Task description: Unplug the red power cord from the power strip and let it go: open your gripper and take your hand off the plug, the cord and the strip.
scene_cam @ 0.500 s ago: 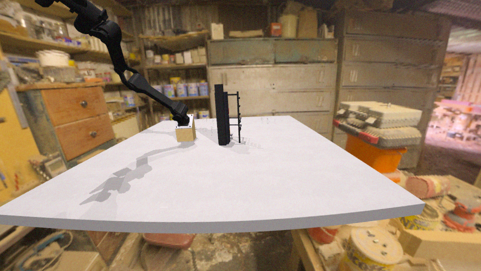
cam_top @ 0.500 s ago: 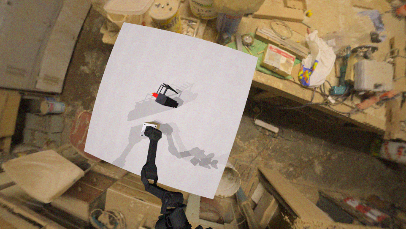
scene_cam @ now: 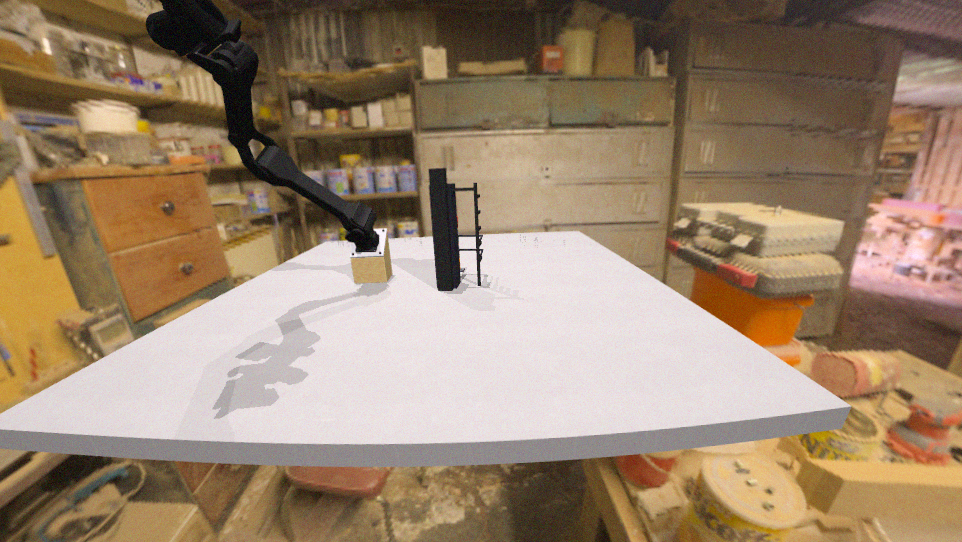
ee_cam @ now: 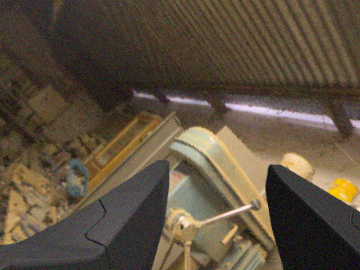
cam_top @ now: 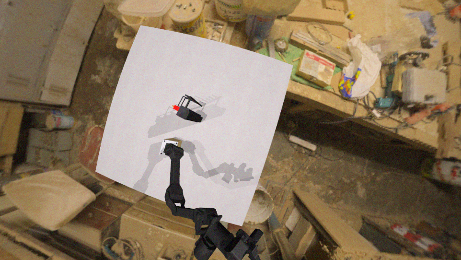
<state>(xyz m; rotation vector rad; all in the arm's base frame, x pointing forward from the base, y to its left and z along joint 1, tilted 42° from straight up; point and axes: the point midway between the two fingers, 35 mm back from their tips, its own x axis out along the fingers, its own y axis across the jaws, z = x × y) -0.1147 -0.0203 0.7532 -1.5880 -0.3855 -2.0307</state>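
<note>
The black power strip (cam_top: 190,114) (scene_cam: 443,228) stands upright near the middle of the white table (cam_top: 225,96) (scene_cam: 538,350). The red plug (cam_top: 175,107) sticks out of its left end in the top view; in the side view it is hidden behind the strip. I see no cord beyond the plug. My arm rises from a wooden base block (cam_top: 175,141) (scene_cam: 371,269) and reaches back, off the table and away from the strip. My gripper (ee_cam: 217,174) (cam_top: 249,239) is far from the plug. Its fingers stand partly apart with nothing between them, over workshop clutter.
A thin black rack frame (cam_top: 193,99) (scene_cam: 475,228) stands right beside the strip. The table is surrounded by workshop clutter, with shelves, drawers and cabinets behind it.
</note>
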